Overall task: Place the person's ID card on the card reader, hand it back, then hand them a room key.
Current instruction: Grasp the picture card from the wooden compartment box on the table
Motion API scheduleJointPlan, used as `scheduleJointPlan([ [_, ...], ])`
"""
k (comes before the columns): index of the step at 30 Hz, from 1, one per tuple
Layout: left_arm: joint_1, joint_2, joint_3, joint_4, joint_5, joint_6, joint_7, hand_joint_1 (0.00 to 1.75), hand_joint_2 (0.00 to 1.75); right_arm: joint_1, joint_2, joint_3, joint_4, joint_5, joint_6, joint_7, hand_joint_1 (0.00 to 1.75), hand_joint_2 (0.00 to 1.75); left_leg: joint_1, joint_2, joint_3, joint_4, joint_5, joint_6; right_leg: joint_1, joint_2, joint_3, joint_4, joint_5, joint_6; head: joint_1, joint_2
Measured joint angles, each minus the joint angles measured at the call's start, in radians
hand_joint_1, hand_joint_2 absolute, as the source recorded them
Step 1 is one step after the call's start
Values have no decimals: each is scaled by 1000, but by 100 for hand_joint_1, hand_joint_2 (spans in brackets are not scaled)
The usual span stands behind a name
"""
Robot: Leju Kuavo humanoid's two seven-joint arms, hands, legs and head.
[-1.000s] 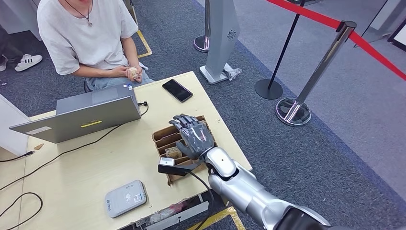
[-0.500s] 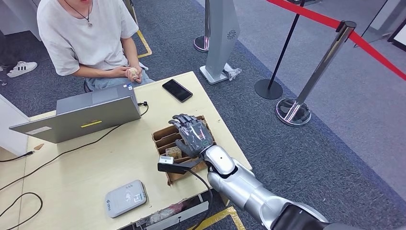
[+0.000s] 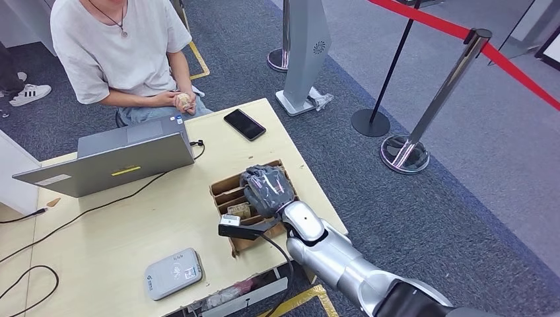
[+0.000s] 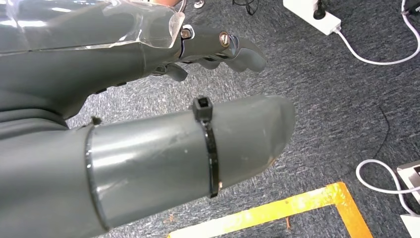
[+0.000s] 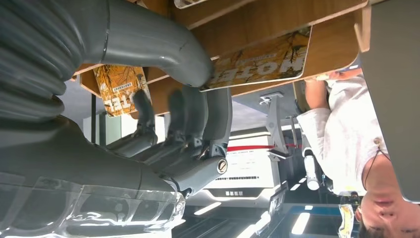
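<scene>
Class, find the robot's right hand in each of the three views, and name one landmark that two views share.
Head view: the right hand reaches into the cardboard organiser near the table's right edge.
Left wrist view: not in it; the left hand hangs above grey carpet.
Right wrist view: the right hand, fingers curled among the hotel cards.
Shared landmark: the person's white T-shirt.

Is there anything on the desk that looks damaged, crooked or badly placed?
Yes. The cardboard box of room key cards, which the right robot hand reaches into, looks worn, with uneven dividers, and it lies askew to the table edges. The card reader also lies crooked near the front edge.
</scene>
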Motion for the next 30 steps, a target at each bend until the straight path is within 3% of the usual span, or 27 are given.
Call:
scheduleJointPlan([
  [9, 0, 0, 0, 0, -1, -4, 0, 0, 0, 0, 0, 0, 7, -4, -8, 0, 173, 175, 0, 0, 0, 0, 0, 0, 0, 0, 0, 0, 0, 0, 0, 0],
  [23, -2, 0, 0, 0, -6, -5, -2, 0, 0, 1, 0, 1, 11, -31, -89, -29, 175, 175, 0, 0, 0, 0, 0, 0, 0, 0, 0, 0, 0, 0, 0, 0],
  [30, -4, 0, 0, 0, -14, -10, -2, 0, 0, 5, -1, 1, -79, -35, -138, -35, 175, 175, 0, 0, 0, 0, 0, 0, 0, 0, 0, 0, 0, 0, 0, 0],
])
